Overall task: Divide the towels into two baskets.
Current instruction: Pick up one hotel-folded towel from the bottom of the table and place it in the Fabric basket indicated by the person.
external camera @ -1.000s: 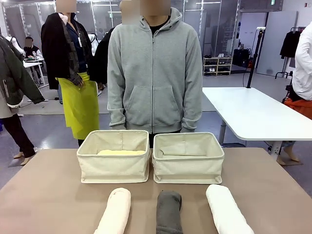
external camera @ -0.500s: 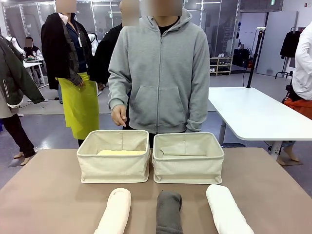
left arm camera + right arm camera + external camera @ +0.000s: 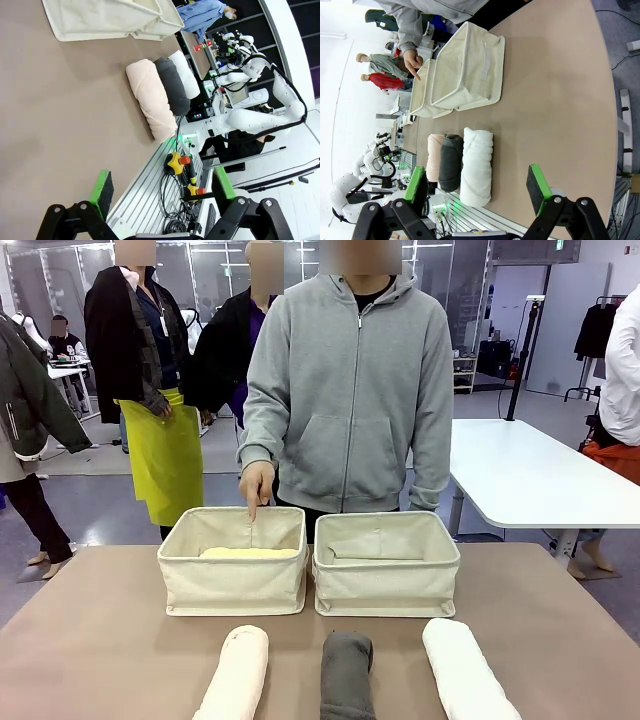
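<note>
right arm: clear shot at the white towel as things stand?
Probably yes. The right gripper is open, and the white towel lies on the table ahead of it. The dark grey towel lies close alongside; the outer side is free. The person's hand is away at the left basket.

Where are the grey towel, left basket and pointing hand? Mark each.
grey towel (image 3: 347, 675), front view, top of the roll.
left basket (image 3: 232, 585), front view, front wall.
pointing hand (image 3: 257, 480), front view, knuckles.
</note>
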`<state>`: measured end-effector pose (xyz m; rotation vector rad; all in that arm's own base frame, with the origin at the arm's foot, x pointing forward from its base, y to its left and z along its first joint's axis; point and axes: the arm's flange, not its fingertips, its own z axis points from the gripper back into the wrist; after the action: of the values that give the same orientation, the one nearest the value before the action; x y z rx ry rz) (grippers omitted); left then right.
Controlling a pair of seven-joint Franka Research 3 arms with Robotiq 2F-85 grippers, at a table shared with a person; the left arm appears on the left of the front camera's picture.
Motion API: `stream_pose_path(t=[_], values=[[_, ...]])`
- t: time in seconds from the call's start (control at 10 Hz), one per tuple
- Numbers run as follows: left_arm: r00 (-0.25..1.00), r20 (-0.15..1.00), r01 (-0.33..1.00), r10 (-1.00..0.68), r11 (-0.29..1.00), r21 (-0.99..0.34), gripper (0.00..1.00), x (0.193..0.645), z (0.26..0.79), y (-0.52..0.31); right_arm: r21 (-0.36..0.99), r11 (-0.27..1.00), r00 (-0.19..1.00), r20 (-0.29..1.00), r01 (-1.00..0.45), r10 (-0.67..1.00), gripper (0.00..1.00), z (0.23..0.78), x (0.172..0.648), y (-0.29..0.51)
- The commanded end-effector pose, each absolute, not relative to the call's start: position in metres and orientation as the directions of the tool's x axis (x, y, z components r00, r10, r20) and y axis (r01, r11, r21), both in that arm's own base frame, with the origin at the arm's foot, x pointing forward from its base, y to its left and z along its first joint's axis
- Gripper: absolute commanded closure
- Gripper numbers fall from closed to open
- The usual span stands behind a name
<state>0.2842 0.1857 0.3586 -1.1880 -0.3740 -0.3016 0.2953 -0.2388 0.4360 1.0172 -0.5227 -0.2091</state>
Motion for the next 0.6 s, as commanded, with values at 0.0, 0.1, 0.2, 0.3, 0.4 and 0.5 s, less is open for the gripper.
stream_pose_path(t=[0.0,0.1,0.2,0.3,0.4,0.5], values=[[0.898,0.438,0.422,-0.034,0.349,-0.837,0.0,0.286,0.36,0.188,0.851,0.519,0.856,0.324,-0.079,-0.402,0.0,0.438,0.294,-0.239],[0.898,0.438,0.422,-0.034,0.349,-0.837,0.0,0.286,0.36,0.188,0.851,0.519,0.856,0.324,-0.079,-0.402,0.0,0.438,0.294,-0.239],[0.898,0.438,0.422,-0.034,0.349,-0.837,0.0,0.286,0.36,0.188,0.851,0.519,0.856,0.324,-0.079,-0.402,0.0,0.438,0.294,-0.239],[0.9,0.436,0.419,-0.032,0.346,-0.839,0.0,0.284,0.359,0.186,0.851,0.519,0.856,0.324,-0.079,-0.402,0.0,0.438,0.294,-0.239],[0.911,0.398,0.407,-0.109,0.389,-0.826,0.0,0.291,0.361,0.159,0.851,0.519,0.856,0.324,-0.079,-0.402,0.0,0.438,0.294,-0.239],[0.93,0.351,0.365,-0.113,0.41,-0.836,0.0,0.297,0.365,0.133,0.851,0.519,0.856,0.324,-0.079,-0.402,0.0,0.438,0.294,-0.239]])
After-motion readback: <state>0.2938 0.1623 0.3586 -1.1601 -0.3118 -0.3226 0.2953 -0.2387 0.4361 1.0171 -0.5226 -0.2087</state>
